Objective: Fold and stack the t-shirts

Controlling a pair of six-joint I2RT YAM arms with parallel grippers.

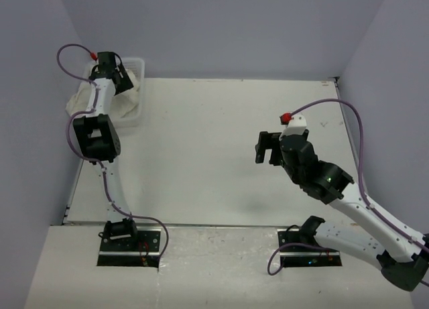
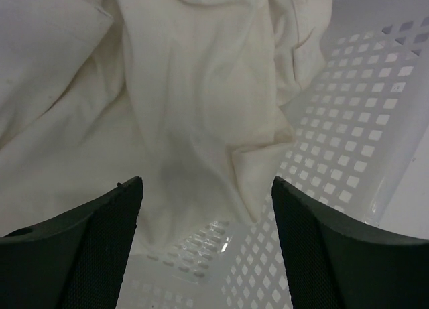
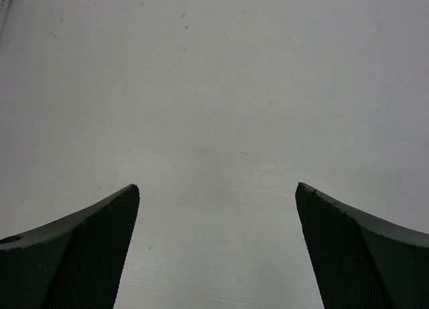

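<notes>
The t-shirts [image 1: 79, 102] are bundled in the mesh basket [image 1: 141, 94], which is set at the far left corner of the table [image 1: 214, 188]. Part of the cream cloth is draped over the basket's left rim. Nothing is spread out or folded on the table, so the task is judged to be at its very start, with the first shirt not yet drawn out.

The left gripper [image 1: 123, 78] is extended over the basket. In the left wrist view its fingers [image 2: 100, 242] are spread wide apart, with a crumpled fold of cloth lying below and between them and nothing pinched. The jaws are presumably held this wide so that a thick wad of soft fabric can be straddled before they are closed. Whether the tips touch the cloth cannot be told.

The right gripper [image 1: 265, 148] is held above the right half of the table, well apart from the basket. Its jaws are likewise parted, and only bare surface is seen beneath them. It is probably parked there so that the middle of the table is left free for spreading a shirt.

A descent onto the fold near the mesh wall is likely called for next. Since the wrinkled layers lie on one another, more than one shirt could be lifted together, and a fingertip could be caught in the mesh.
</notes>
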